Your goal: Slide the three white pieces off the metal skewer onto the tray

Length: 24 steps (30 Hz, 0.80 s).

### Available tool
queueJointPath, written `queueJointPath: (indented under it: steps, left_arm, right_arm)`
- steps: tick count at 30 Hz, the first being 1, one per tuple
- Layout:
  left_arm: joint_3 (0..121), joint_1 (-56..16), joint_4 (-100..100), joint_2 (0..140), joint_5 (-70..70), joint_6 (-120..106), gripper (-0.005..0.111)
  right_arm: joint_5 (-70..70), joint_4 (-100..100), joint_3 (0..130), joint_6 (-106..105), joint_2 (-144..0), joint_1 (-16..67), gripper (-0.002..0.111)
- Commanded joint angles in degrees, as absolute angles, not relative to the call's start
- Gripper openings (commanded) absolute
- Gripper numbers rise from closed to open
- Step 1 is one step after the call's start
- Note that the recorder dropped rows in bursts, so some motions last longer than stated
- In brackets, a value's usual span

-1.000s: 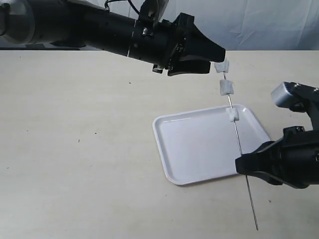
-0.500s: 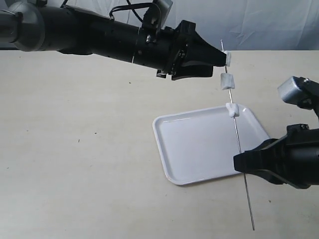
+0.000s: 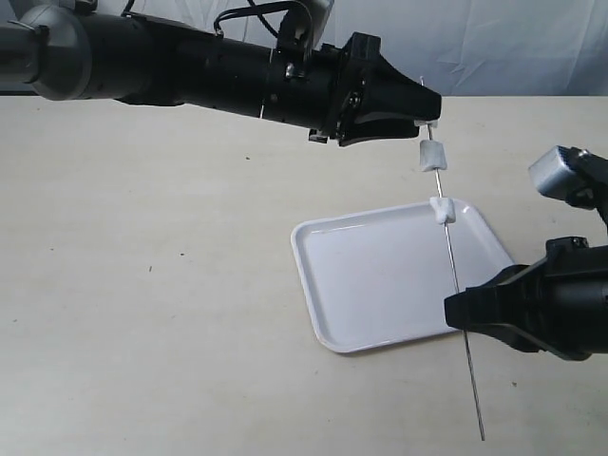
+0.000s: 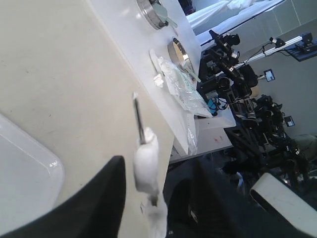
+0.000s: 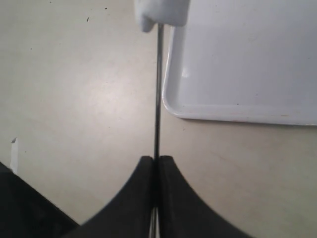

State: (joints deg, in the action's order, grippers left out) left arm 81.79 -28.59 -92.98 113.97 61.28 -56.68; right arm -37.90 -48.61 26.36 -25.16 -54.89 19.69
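The metal skewer (image 3: 454, 275) stands tilted over the tray (image 3: 380, 285), its lower part clamped in my shut right gripper (image 3: 458, 313). Three white pieces are threaded on its upper part. The top one (image 3: 425, 123) is mostly hidden by my left gripper (image 3: 430, 106), the middle one (image 3: 432, 155) hangs free, and the lowest (image 3: 443, 211) is above the tray's far rim. In the left wrist view, the open gripper (image 4: 158, 166) has its fingers either side of the top piece (image 4: 146, 159), with gaps. The right wrist view has the skewer (image 5: 157, 89) in the shut gripper (image 5: 156, 166).
The beige tabletop (image 3: 171, 285) surrounds the tray. The skewer's lower tip (image 3: 481, 432) hangs near the table's front edge. The left arm (image 3: 190, 66) stretches across the back of the scene. In the right wrist view the tray corner (image 5: 173, 106) lies beside the skewer.
My left gripper has barely moved, and its fingers flank the top white piece. The skewer rose slightly a second ago and the right gripper has since held still.
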Motion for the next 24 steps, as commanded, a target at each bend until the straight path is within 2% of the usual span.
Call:
queueJointPath:
  steps: [1, 12, 24]
  left_arm:
    - [81.7, -28.7, -94.6, 114.0, 61.6, -57.6, 0.030]
    - [81.7, -28.7, -94.6, 114.0, 61.3, -57.7, 0.000]
    - [81.7, -28.7, -97.8, 114.0, 58.7, -58.5, 0.000]
  right_arm:
    - [-37.8, -49.0, 26.0, -25.7, -54.6, 19.4, -0.001]
    - [-37.9, -49.0, 26.0, -25.7, -54.6, 19.4, -0.001]
    - [-39.1, -49.5, 24.3, -25.6, -54.6, 19.5, -0.001]
